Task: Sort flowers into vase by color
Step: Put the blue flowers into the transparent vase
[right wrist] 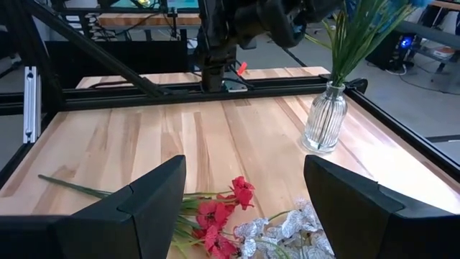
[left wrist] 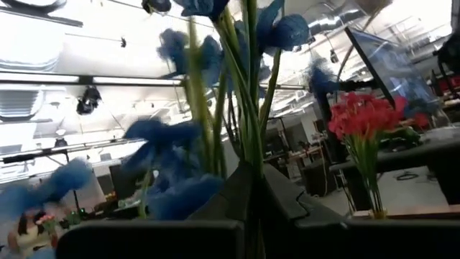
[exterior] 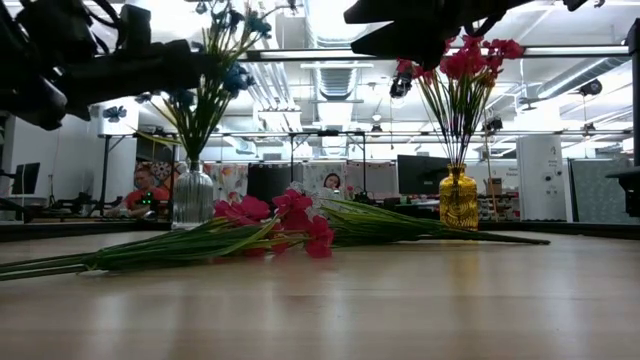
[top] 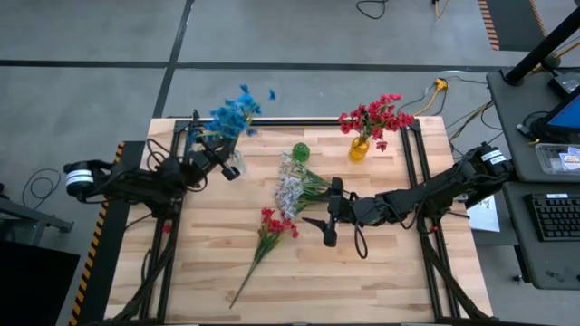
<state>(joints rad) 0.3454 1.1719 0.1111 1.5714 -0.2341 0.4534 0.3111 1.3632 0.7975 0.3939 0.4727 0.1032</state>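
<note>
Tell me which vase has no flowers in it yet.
The small green glass vase at the table's middle back stands empty; the clear ribbed one holds blue sprays, the yellow one red.

The left hand (left wrist: 253, 208) is closed on green stems of the blue flowers (left wrist: 215, 108) (blossoms fill much of the view). Farther off stand red flowers (left wrist: 363, 119) in a vase.

Robotics lab inside large open office hall. Wooden counter (top: 362, 272) in black metal frame (top: 272, 120), grey concrete floor (top: 91, 36) with hazard tape (top: 489, 23), cables (top: 453, 100), keyboard (top: 555, 217) on side desk; exposed ceiling ducts (exterior: 330, 100), monitors (exterior: 420, 173), seated people (exterior: 145, 190) behind.
</note>
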